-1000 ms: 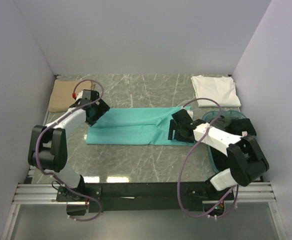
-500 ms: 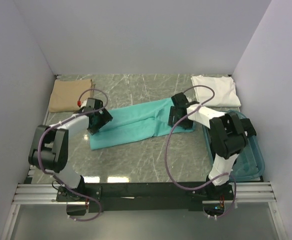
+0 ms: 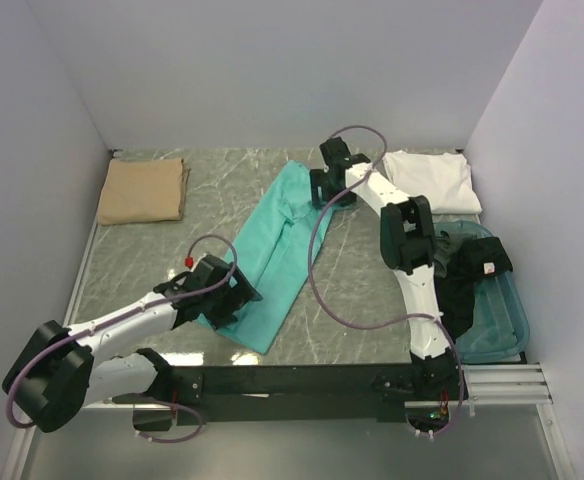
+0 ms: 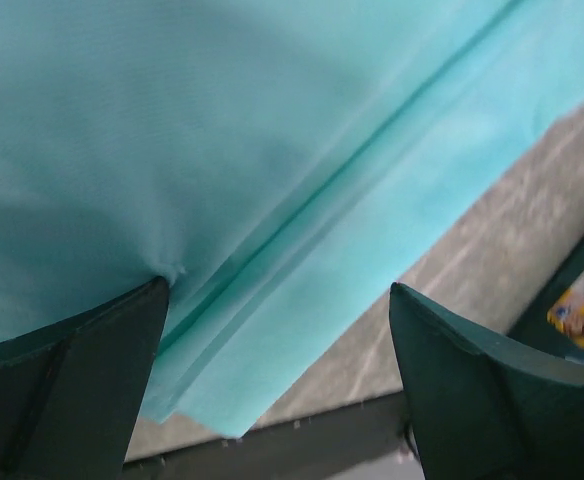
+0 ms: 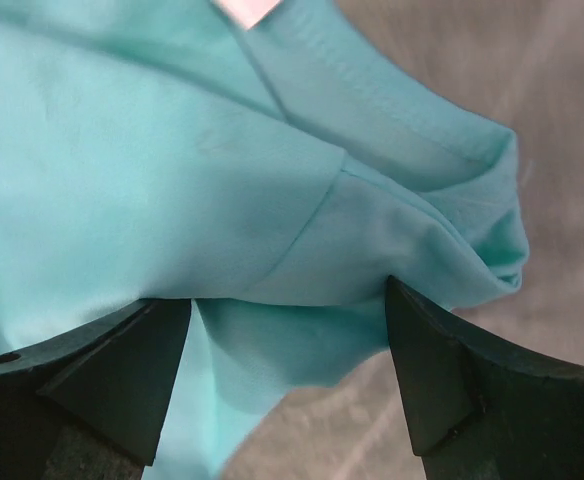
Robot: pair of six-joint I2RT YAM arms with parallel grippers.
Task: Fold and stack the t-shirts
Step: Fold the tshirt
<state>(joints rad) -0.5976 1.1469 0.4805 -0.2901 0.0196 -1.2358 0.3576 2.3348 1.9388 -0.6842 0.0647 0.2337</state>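
Observation:
The teal t-shirt (image 3: 284,248), folded into a long strip, lies slanted on the table from the back middle to the front left. My left gripper (image 3: 234,298) is open at its near end; in the left wrist view (image 4: 279,288) the jaws straddle the cloth (image 4: 222,120), and the left fingertip (image 4: 122,340) presses on it. My right gripper (image 3: 324,190) is open at the far end, its jaws (image 5: 288,292) wide over the bunched collar end (image 5: 152,150). A folded tan t-shirt (image 3: 142,190) lies back left. A folded white t-shirt (image 3: 432,180) lies back right. Dark grey t-shirts (image 3: 472,272) sit in the tub.
A blue-green plastic tub (image 3: 497,325) stands at the right, beside the right arm's base. Grey walls close in the left, back and right sides. The black frame rail (image 3: 292,382) runs along the near edge, just below the teal t-shirt's near corner.
The teal t-shirt has swung from lying across the table to lying slanted front to back. My left gripper moved toward the near edge, my right gripper toward the back.

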